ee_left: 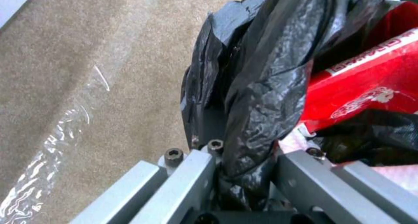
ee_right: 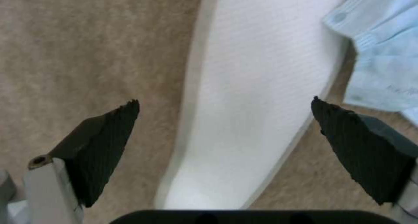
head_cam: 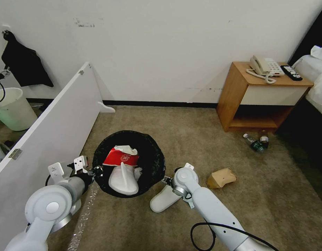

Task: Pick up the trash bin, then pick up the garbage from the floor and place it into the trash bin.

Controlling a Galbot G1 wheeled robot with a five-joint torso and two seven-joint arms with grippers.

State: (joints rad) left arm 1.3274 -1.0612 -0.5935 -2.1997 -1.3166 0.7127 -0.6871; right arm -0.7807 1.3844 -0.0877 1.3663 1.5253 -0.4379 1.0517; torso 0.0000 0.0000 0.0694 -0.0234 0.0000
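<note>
Trash bin [head_cam: 152, 164] held at its rim by the left gripper [head_cam: 96, 170]; right gripper [ee_right: 224, 119] spread over a slipper on the floor.

The bin's white shell is not visible; the black bag [ee_left: 257, 87] covers it. In the left wrist view the fingers [ee_left: 191, 181] are clenched on a fold of the bag at the rim. Inside the bin lie a red packet [head_cam: 121, 158], a white slipper [head_cam: 123, 178] and crumpled tissue [head_cam: 127, 150], partly overlapping. The right gripper's fingers [ee_right: 104, 145] are released, one each side of the second slipper [ee_right: 257, 103] on the carpet [head_cam: 188, 132], not touching it; its far end is cut off. A light-blue cloth [ee_right: 383, 54] touches this slipper, cut off at the frame edge. Brown cardboard [head_cam: 222, 177] and two bottles [head_cam: 256, 142] lie well apart, near the nightstand [head_cam: 234, 94].
</note>
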